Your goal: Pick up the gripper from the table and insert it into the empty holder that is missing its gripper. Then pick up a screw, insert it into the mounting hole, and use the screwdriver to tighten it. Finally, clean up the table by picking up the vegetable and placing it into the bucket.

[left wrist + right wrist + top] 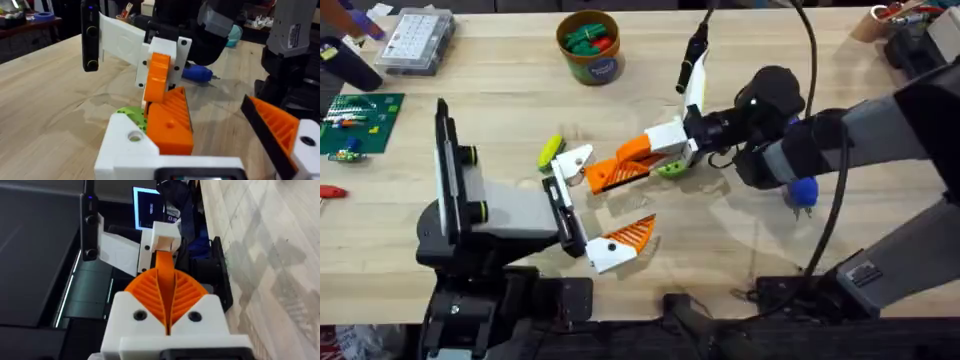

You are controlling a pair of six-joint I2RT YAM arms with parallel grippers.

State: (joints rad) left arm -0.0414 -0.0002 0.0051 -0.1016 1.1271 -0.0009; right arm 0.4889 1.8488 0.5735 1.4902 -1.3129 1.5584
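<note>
Right now, right pincer [655, 150] clamps the gripper [617, 170] mid-counter: keep wedge square to the holder [573, 159], ease in; left pincer [600, 205] gapes.

A: What sits mid-frame?

B: The right pincer [655, 152], reaching in from the right, clamps the orange gripper [616, 171] beside the white holder [570, 159].

A: And above?

B: The bucket [590, 45], upper centre of the tabletop [500, 105], holds green and red pieces.
</note>
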